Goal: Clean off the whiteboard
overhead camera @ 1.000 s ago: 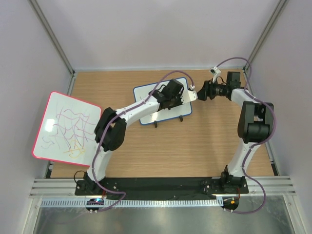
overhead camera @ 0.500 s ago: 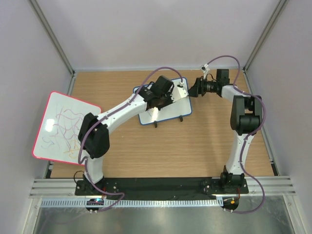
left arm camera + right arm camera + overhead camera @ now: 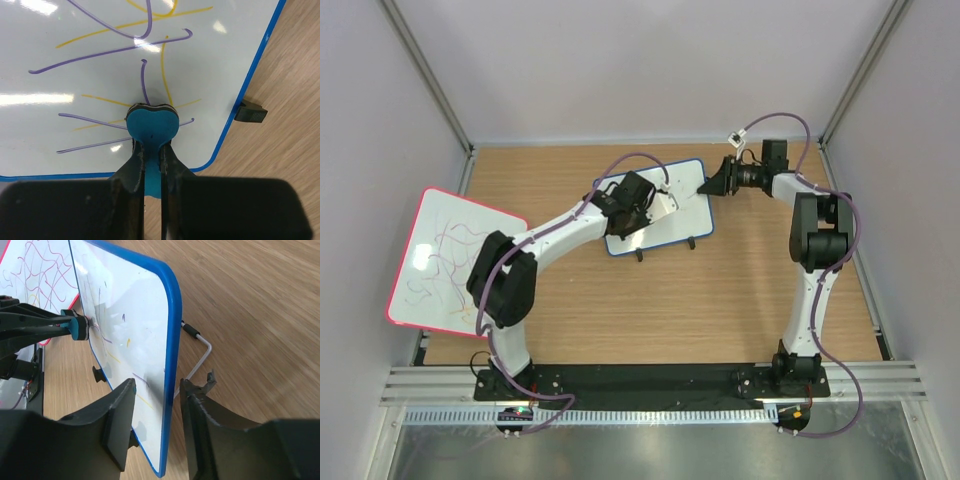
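Whiteboard [image 3: 685,205] edge sits inside right tool [image 3: 157,390]; left tool [image 3: 152,150] holds eraser [image 3: 151,125] near corner.

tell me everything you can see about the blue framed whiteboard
The whiteboard is a small glossy white rectangle with a thin blue frame and rounded corners. It has black feet and a wire stand behind, and is propped tilted on the wooden table. Purple and yellow pen lines mark its face. The left gripper presses a blue eraser against it, and the right gripper has its jaws closing around one edge.
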